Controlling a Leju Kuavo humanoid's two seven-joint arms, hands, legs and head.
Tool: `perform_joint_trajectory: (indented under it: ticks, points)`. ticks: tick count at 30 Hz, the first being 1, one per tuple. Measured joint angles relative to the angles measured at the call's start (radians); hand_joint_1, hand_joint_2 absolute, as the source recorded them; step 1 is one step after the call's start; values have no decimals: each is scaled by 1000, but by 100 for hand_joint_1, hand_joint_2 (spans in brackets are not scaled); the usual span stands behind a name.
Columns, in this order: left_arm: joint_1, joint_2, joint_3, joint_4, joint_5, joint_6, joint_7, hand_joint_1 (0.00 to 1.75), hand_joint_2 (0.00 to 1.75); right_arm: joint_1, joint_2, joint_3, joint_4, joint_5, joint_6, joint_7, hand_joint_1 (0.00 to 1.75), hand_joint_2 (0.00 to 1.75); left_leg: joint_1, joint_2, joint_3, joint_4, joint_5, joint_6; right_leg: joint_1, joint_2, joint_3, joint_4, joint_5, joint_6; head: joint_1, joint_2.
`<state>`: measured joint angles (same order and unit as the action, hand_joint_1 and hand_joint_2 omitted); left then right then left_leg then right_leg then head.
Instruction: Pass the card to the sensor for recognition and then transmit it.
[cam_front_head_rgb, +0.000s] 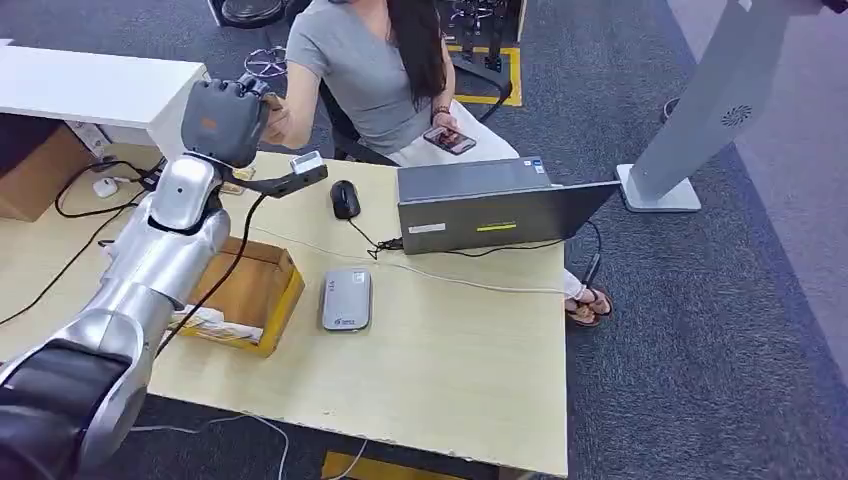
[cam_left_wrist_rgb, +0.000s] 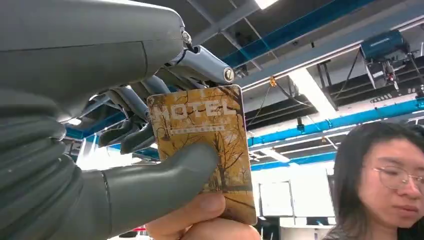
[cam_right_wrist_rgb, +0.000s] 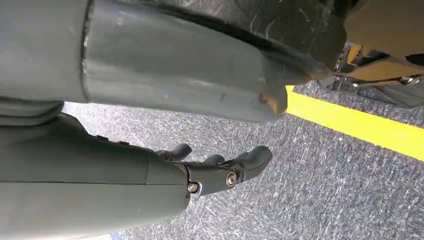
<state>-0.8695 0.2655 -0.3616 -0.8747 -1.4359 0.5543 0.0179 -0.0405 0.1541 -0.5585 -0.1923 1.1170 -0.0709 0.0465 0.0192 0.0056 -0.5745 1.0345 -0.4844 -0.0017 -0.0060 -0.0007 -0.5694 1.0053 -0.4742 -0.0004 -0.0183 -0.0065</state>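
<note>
A yellow-brown card (cam_left_wrist_rgb: 210, 125) printed MOTEL is pinched between the thumb (cam_left_wrist_rgb: 155, 185) and darker fingers of my left hand (cam_left_wrist_rgb: 90, 65). A person's fingers (cam_left_wrist_rgb: 200, 217) also touch the card's near end. My left hand (cam_front_head_rgb: 225, 120) is raised past the table's far edge, against the hand (cam_front_head_rgb: 275, 118) of the seated person (cam_front_head_rgb: 370, 70). The grey card sensor (cam_front_head_rgb: 347, 299) lies flat on the table, well below and nearer than that hand. My right hand (cam_right_wrist_rgb: 220, 170) hangs over grey carpet, fingers apart and slightly bent, holding nothing.
On the wooden table (cam_front_head_rgb: 450, 370) are an open cardboard box (cam_front_head_rgb: 255, 290), a black mouse (cam_front_head_rgb: 344, 199), a laptop (cam_front_head_rgb: 490, 205) and trailing cables. A white kiosk stand (cam_front_head_rgb: 700, 110) rises at the right. A white desk (cam_front_head_rgb: 90, 85) is at the far left.
</note>
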Motion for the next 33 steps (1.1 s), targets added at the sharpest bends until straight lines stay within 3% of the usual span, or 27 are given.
perform_joint_trajectory:
  ticks: [1,2,3,21,25,29,33]
  points:
    - [0,0,0,0,0,0,0,175,175,0,0,0,0,2,2,1,0,0,0,0,0,0,0,0,0,0,0,0,0,0,0,0]
    - [-1,0,0,0,0,-1,0,152,175,0,0,0,0,4,3,2,0,0,0,0,0,0,0,0,0,0,0,0,0,0,0,0]
    - [-1,0,0,0,0,-2,0,0,175,0,0,0,0,5,5,3,0,0,0,0,0,0,0,0,0,0,0,0,0,0,0,0]
    - [0,0,0,22,-5,10,19,0,175,0,0,0,0,7,6,6,0,0,0,0,0,0,0,0,0,0,0,0,0,0,0,0]
    - [20,-5,0,15,37,25,-7,0,175,0,0,-2,0,8,5,6,0,0,0,0,0,0,0,0,0,0,0,0,0,0,0,0]
    - [117,-15,1,-97,97,44,-30,0,175,0,0,-13,0,5,0,9,0,0,0,0,0,0,0,0,0,0,0,0,0,0,0,0]
    - [317,-17,22,-330,160,68,-58,0,175,3,0,-36,0,-17,-18,9,0,0,-1,2,0,0,-2,0,-1,2,0,0,-1,0,0,0]
